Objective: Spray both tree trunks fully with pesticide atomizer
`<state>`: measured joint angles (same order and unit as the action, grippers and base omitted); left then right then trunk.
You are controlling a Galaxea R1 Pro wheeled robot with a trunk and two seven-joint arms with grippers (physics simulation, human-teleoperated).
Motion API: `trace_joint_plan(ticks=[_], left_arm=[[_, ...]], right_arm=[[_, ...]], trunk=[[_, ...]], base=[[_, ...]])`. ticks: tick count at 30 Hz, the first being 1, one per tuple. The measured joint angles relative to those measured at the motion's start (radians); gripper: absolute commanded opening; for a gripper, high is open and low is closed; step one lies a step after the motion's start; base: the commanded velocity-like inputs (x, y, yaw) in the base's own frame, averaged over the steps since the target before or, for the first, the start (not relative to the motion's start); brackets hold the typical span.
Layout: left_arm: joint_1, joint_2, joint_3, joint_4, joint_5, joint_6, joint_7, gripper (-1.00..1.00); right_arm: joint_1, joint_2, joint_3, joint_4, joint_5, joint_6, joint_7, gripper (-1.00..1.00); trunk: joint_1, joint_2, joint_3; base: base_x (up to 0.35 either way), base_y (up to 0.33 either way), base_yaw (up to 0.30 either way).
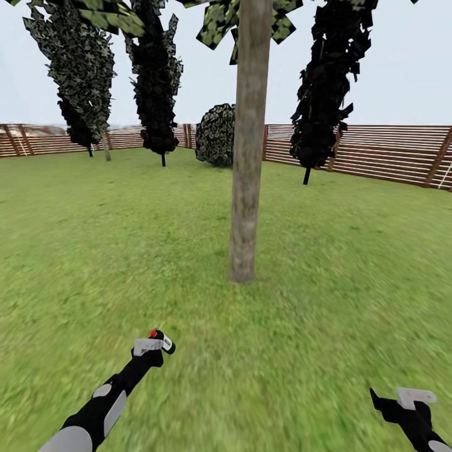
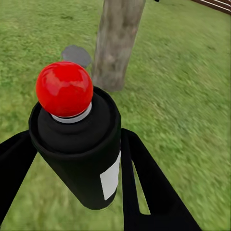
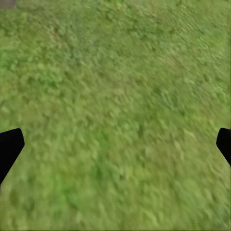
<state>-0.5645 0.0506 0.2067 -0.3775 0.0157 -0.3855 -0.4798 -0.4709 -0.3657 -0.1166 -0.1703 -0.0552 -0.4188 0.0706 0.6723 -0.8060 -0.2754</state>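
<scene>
Nearest us, our left gripper (image 1: 152,344) is clamped on the pesticide atomizer (image 2: 77,144) — red top up, white label showing — held above the grass (image 1: 326,314). Our right gripper (image 1: 411,398) hangs with its fingers spread wide, holding nothing. Ahead stands a tree trunk (image 1: 247,157); beyond it, dark cone-shaped trees (image 1: 156,75) — then the slatted fence (image 1: 376,154).

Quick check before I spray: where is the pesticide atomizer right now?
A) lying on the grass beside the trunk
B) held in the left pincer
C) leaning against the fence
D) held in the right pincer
B: the left pincer is closed around the pesticide atomizer, its red top toward the tree trunk, while the right pincer is spread open over bare grass.
</scene>
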Motion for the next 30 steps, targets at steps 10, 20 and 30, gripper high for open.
trace_joint_plan(ticks=[10, 20, 30], left_arm=[[0.000, 0.000, -0.007, -0.008, -0.002, 0.132, -0.001, -1.00], [0.000, 0.006, 0.010, -0.069, 0.003, 0.109, 0.002, -1.00], [0.000, 0.008, -0.003, -0.071, -0.003, 0.123, -0.009, -1.00]], right_arm=[[0.000, -0.001, 0.000, -0.001, 0.001, 0.000, -0.001, 1.00], [0.000, -0.002, -0.003, -0.002, 0.001, -0.001, -0.019, 1.00], [-0.003, -0.054, -0.003, -0.006, -0.001, 0.097, 0.103, 1.00]], trunk=[[0.000, 0.000, 0.000], [0.000, 0.000, 0.000], [0.000, 0.000, 0.000]], base=[[0.349, 0.000, 0.000], [0.105, 0.000, 0.000], [0.000, 0.000, 0.000]])
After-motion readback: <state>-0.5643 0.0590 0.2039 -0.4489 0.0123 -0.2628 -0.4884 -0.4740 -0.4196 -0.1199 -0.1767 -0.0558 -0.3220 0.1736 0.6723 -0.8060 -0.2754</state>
